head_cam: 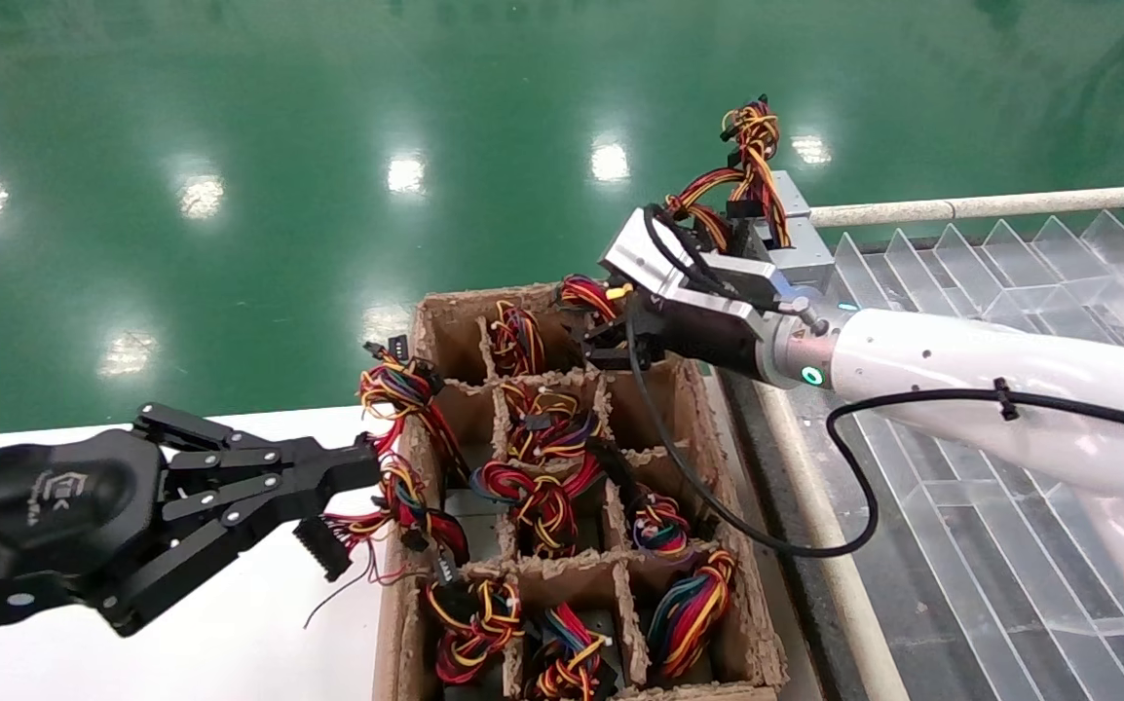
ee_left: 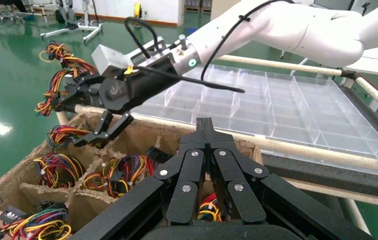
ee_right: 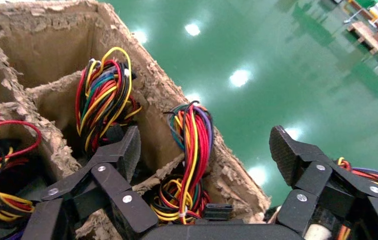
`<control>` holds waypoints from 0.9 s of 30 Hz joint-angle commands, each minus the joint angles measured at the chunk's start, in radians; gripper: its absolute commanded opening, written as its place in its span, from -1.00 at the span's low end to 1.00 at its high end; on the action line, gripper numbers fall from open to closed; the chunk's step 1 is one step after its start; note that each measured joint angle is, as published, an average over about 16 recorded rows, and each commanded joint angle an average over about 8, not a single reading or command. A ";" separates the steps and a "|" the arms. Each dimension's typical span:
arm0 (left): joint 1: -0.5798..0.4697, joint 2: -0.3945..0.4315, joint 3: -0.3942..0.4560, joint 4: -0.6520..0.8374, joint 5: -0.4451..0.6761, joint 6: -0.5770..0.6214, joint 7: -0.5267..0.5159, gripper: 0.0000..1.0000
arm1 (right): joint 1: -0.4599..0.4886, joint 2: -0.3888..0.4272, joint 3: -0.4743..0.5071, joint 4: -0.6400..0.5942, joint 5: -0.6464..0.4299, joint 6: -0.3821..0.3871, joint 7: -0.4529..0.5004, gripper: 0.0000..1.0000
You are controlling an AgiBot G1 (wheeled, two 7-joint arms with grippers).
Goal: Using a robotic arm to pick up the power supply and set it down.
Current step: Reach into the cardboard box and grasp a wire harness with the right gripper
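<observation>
The robotic arm, my right arm, reaches over the far corner of a cardboard box [head_cam: 426, 321]. Its gripper [head_cam: 593, 343] is open. In the right wrist view the fingers [ee_right: 127, 147] straddle a red, yellow and purple wire bundle [ee_right: 194, 145] and the box's torn outer wall; the gripper [ee_right: 206, 150] holds nothing. That power supply's body is hidden down in its compartment. Another grey power supply [head_cam: 801, 255], with its wires [head_cam: 755, 146] standing up, sits behind the wrist at the tray's corner. My all-black left gripper [head_cam: 362, 469] is shut beside the box's left wall.
The box is split by cardboard dividers [head_cam: 611, 584] into several compartments, most showing wire bundles [head_cam: 538, 487]. A clear acrylic compartment tray [head_cam: 991, 282] lies to the right behind a pale rail [head_cam: 961, 206]. White table [head_cam: 231, 643] is at the left, green floor beyond.
</observation>
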 commanded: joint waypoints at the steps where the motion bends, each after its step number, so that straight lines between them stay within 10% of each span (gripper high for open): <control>1: 0.000 0.000 0.000 0.000 0.000 0.000 0.000 -1.00 | 0.004 -0.014 -0.005 -0.018 -0.012 0.008 0.000 -1.00; 27: 0.000 0.000 0.000 0.000 0.000 0.000 0.000 -1.00 | 0.022 -0.053 -0.012 -0.111 0.006 0.003 -0.049 -1.00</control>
